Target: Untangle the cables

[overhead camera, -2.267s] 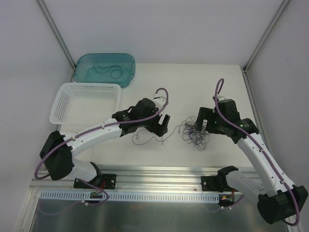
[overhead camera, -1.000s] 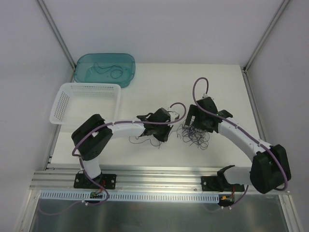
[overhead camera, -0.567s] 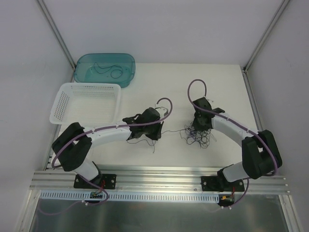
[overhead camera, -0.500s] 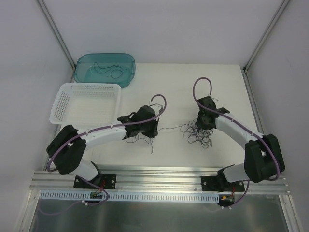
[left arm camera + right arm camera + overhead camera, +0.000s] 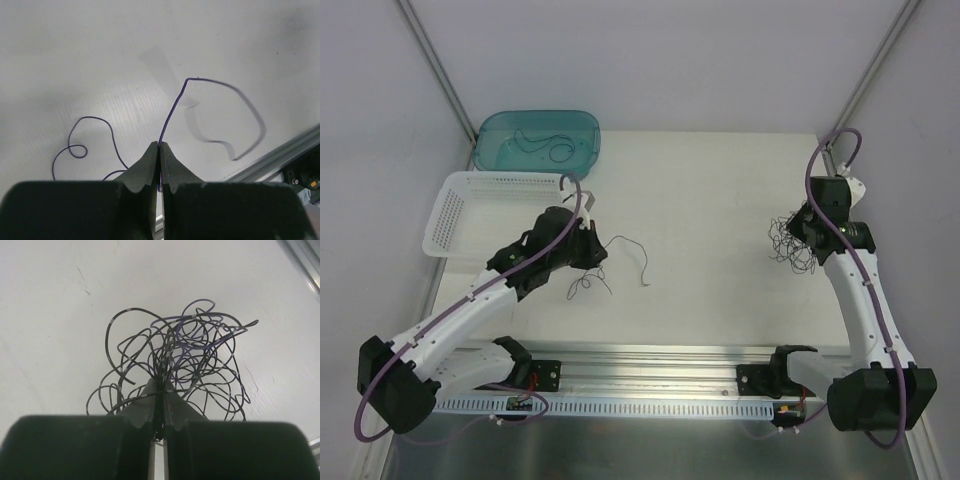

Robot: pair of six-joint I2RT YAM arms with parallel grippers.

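Left hand (image 5: 159, 149) closed, pinching one hair-thin dark purple wire (image 5: 172, 107) over the white tabletop (image 5: 75, 50); right hand (image 5: 159, 389) closed on the tangled clump of blue-black wires (image 5: 175, 352), well apart; risk: the thin strand slips from the narrow pinch, or clump strands shed

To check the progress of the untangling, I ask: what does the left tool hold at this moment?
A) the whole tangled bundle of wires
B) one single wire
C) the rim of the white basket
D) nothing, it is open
B: in the left wrist view the left tool is shut on one single wire, while the tangled bundle is pinched in the right tool.
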